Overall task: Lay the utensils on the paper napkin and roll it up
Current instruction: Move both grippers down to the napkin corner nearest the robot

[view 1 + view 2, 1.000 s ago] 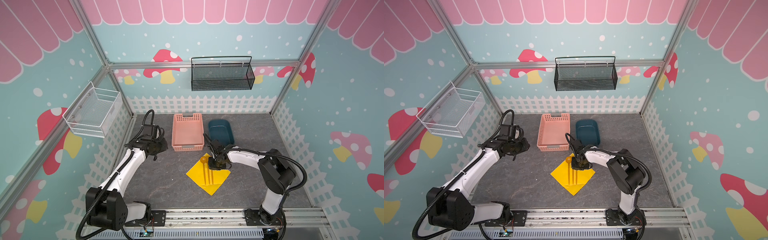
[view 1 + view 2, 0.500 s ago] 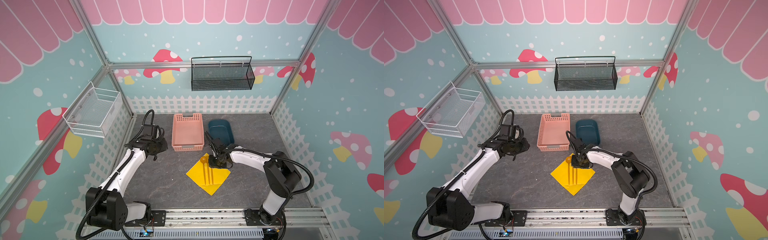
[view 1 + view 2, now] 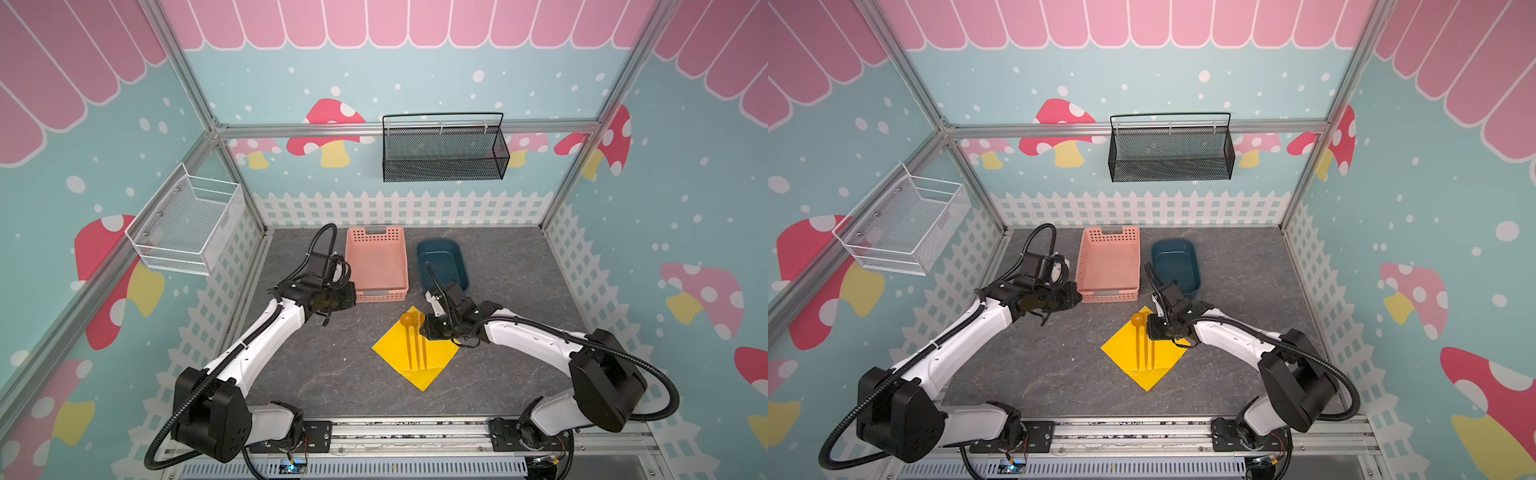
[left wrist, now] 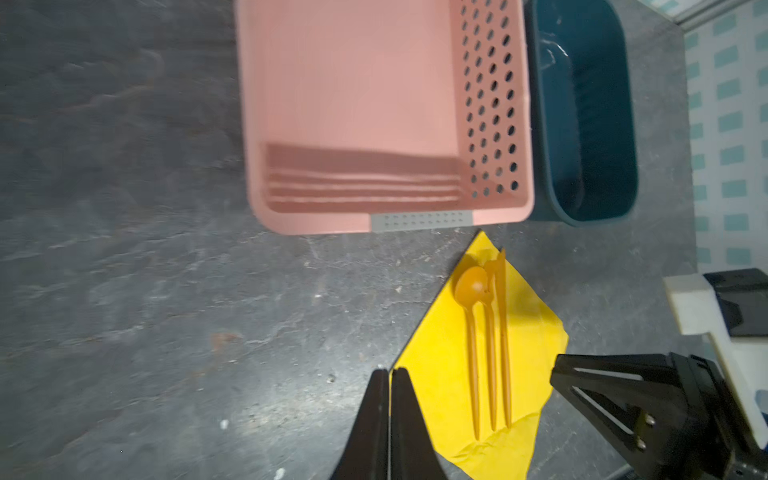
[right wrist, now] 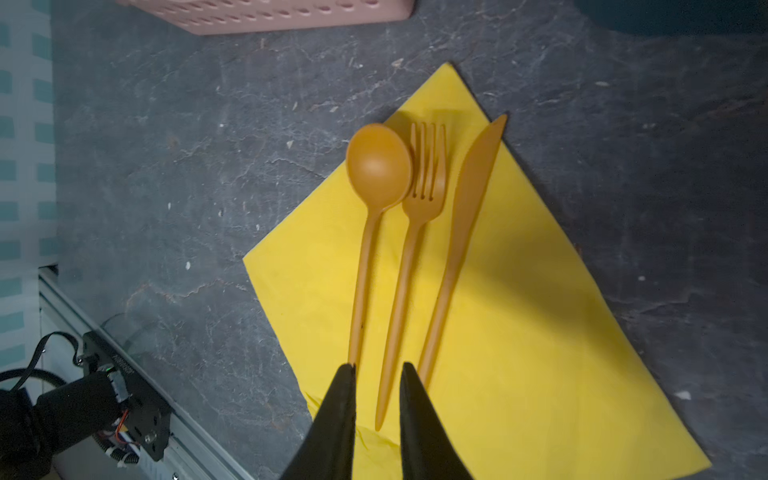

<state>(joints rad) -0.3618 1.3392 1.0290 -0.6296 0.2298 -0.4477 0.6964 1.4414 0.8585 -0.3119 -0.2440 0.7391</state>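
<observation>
The yellow paper napkin (image 3: 395, 351) (image 3: 1121, 353) (image 5: 519, 332) lies as a diamond on the grey table. On it the utensils lie side by side: spoon (image 5: 378, 166) (image 3: 407, 319), fork (image 5: 426, 183) and flat knife-like stick (image 5: 473, 174). The napkin's near corner is creased up at the handle ends. My right gripper (image 5: 378, 368) (image 3: 429, 330) hovers over the utensils, its jaws a little apart and holding nothing; the fork handle shows through the gap. My left gripper (image 4: 390, 372) (image 3: 351, 298) is shut and empty, by the pink basket's near left corner.
A pink basket (image 3: 376, 296) and a dark blue tub (image 3: 438, 242) stand just behind the napkin. A black wire basket (image 3: 442, 153) hangs on the back wall and a white one (image 3: 187, 224) on the left wall. A metal rail runs along the front edge.
The left jaws have closed fully while that arm moved to the right. The right arm's elbow has swung out to the right, with its gripper still over the utensils.
</observation>
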